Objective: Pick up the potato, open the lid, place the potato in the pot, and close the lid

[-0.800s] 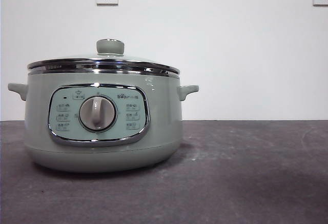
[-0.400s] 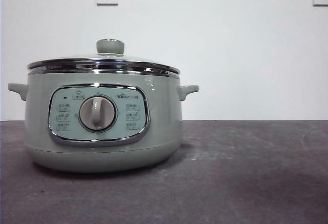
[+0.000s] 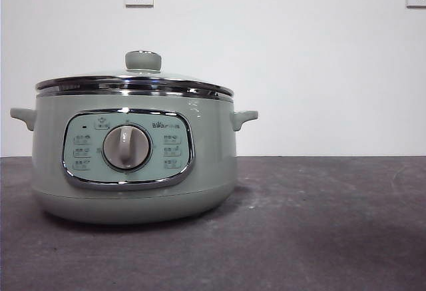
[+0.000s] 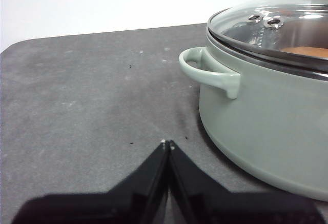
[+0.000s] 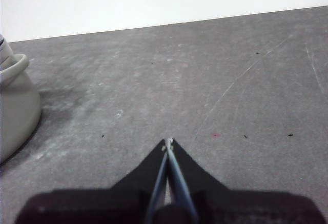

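Pot (image 3: 133, 164) stood on the dark grey tabletop (image 3: 319, 224) at about 9 o'clock in the front view, its dial panel facing the camera. The lid (image 3: 136, 81) sat closed on its rim. Through the glass in the left wrist view, an orange-brown patch, apparently the potato (image 4: 307, 51), lay inside the pot. The left tool (image 4: 167, 143) had its jaws pressed together, empty, just beside the pot's side handle (image 4: 212, 73). The right tool (image 5: 168, 141) was likewise closed on nothing, over bare tabletop well apart from the pot.
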`<state>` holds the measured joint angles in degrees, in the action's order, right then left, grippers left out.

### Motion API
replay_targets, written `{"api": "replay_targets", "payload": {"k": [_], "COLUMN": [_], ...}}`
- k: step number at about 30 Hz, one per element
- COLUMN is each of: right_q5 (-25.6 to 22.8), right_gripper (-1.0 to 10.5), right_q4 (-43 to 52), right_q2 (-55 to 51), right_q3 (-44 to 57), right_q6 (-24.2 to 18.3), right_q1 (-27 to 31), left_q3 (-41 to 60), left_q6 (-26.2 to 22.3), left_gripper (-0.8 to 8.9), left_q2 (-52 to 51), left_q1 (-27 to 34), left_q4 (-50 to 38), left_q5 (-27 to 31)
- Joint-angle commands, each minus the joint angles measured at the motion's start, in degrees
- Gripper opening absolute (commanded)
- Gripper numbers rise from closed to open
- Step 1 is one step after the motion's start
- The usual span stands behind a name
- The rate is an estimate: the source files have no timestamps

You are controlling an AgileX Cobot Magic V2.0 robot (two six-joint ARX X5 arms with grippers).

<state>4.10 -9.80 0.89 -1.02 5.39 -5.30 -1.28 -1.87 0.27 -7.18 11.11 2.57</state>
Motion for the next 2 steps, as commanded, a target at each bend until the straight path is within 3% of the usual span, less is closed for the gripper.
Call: {"api": "replay_targets", "payload": {"k": [1,2], "right_q5": [-0.1,-0.1], "right_gripper": [0.0,0.0], "right_q4": [-0.5,-0.5], "right_q2": [0.0,0.0], "right_q3": [0.7,0.7], "right_q6": [0.5,0.5], "right_q1": [0.0,0.0], "left_q3": [0.9,0.9], "left_q6": [0.5,0.5], "left_gripper": [-0.03,-0.03], "left_q2": [-0.2,-0.2], "left_q1": [0.2,0.2], "left_q4": [-0.3,-0.3], "left_q5": [0.1,0.1]}}
